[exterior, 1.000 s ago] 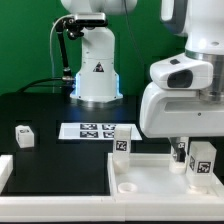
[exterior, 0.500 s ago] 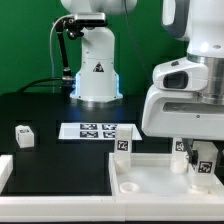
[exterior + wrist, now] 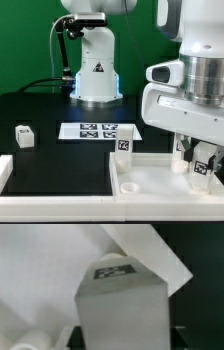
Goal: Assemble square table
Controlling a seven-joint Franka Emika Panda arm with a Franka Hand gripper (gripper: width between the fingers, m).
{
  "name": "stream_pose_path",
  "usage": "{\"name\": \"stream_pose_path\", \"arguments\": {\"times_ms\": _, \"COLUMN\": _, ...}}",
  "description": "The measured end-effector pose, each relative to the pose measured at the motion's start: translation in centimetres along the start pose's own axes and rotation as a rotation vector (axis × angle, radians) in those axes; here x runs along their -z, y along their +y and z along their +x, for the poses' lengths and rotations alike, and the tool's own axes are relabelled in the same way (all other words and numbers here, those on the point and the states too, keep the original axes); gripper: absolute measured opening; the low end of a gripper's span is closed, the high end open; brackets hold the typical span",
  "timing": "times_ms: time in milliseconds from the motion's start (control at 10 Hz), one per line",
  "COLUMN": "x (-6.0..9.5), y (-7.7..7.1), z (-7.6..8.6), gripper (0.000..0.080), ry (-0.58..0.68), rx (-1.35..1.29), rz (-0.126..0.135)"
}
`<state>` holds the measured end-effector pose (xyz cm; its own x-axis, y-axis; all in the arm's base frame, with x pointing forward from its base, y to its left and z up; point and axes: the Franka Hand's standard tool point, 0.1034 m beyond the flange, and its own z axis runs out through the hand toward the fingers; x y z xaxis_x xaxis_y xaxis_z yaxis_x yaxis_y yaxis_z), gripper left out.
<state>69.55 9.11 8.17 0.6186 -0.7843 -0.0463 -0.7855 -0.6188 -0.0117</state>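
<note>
The gripper [image 3: 198,160] hangs over the right part of the square table slab [image 3: 160,178], its fingers clamped on a white leg block [image 3: 207,157] whose black-white tag faces the camera. In the wrist view this held leg block [image 3: 120,308] fills the middle of the picture, its tag near its far end, with the pale surface of the slab behind it. Whether the block's lower end touches the slab cannot be told.

The slab lies on the black table [image 3: 50,160] at the near right of the exterior view. Its raised rim and a round recess in its near left corner are visible. A second tagged leg block [image 3: 123,146] stands upright at the slab's far left corner. A third, loose leg block [image 3: 22,136] rests on the table well apart, at the exterior view's left.

The marker board [image 3: 97,130] lies flat beyond the slab, in front of the robot base [image 3: 97,70]. A white border rail [image 3: 5,170] shows at the near left edge.
</note>
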Motion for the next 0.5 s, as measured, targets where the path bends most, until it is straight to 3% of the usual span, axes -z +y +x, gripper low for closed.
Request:
{"name": "stream_pose_path", "arguments": {"times_ms": 400, "x": 0.02, "y": 0.58, "z": 0.26, "gripper": 0.0291, "ry": 0.0, "rx": -0.293, "rz": -0.006}}
{"name": "stream_pose_path", "arguments": {"times_ms": 500, "x": -0.03, "y": 0.76, "z": 0.4, "gripper": 0.0291, "ry": 0.001, "rx": -0.398, "rz": 0.009}}
